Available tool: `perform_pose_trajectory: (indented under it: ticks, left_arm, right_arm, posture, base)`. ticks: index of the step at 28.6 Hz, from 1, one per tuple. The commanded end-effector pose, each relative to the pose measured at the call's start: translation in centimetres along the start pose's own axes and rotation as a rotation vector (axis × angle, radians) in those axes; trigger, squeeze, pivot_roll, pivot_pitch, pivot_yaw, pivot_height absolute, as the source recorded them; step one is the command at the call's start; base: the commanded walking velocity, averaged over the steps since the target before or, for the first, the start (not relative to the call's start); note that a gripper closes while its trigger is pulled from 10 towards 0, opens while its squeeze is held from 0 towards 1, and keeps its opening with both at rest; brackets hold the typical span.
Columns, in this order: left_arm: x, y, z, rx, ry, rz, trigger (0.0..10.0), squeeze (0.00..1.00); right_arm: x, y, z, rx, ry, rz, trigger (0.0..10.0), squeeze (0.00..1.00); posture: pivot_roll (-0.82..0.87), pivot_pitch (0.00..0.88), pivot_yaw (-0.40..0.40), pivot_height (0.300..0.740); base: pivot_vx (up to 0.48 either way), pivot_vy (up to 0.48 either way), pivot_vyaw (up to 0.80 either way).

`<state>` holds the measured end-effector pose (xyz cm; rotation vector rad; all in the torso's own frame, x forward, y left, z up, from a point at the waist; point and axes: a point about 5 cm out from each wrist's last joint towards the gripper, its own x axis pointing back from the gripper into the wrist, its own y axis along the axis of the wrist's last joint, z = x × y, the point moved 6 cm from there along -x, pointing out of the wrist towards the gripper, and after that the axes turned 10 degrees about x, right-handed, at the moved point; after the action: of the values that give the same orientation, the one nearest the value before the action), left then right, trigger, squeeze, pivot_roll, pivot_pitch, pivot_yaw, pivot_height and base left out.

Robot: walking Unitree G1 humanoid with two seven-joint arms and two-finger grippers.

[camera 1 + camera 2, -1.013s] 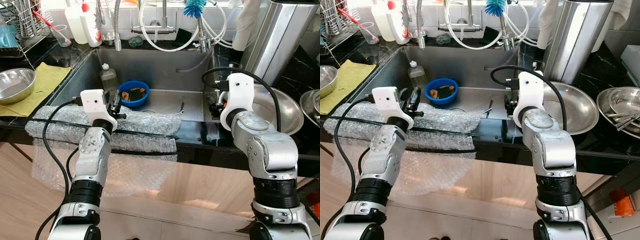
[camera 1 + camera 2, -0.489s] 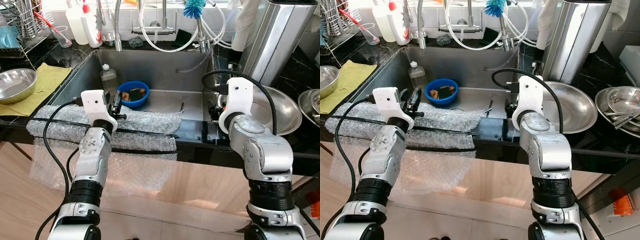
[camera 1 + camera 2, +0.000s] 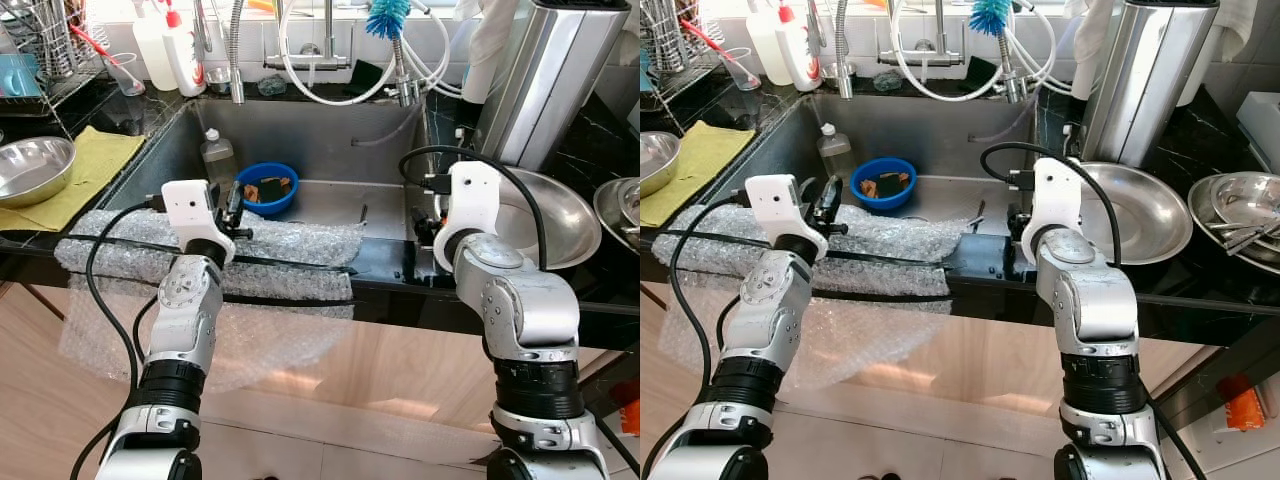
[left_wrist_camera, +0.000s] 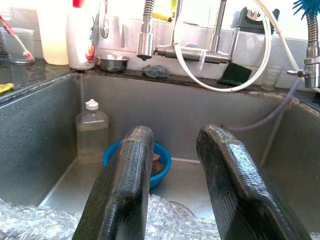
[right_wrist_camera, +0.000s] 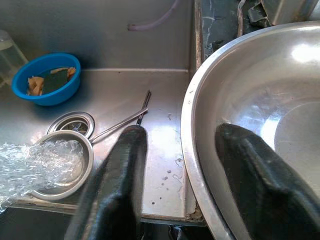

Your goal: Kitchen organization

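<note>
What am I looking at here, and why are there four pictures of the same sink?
It is a humanoid robot standing at a kitchen sink. Two pictures come from cameras in its head, looking down at its silver arms. The other two come from cameras on its wrists, looking along the black fingers. The left gripper is open above bubble wrap draped over the sink's front edge. The right gripper is open at the rim of a big steel bowl. Neither holds anything. A blue bowl and a bottle sit in the sink.
</note>
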<state>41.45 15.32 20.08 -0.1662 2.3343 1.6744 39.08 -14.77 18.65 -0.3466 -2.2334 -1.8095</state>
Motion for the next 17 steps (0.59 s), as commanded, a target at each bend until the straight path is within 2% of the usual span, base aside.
perform_pose_trajectory:
  ticks: [1,17]
  left_arm:
    - [0.21,-0.43,0.52,-0.003,0.012,0.023,10.0,0.00]
    - [0.23,-0.65,0.50,-0.006,0.009,0.033,10.0,0.00]
  right_arm:
    - [-0.01,0.24,0.17,-0.009,0.009,0.000,0.0,0.00]
    - [-0.09,0.38,0.34,-0.007,0.016,-0.002,0.0,0.00]
  posture:
    - [-0.13,0.105,0.031,0.740]
    - [-0.13,0.108,0.033,0.740]
  base:
    - [0.000,0.000,0.00]
    - [0.000,0.000,0.00]
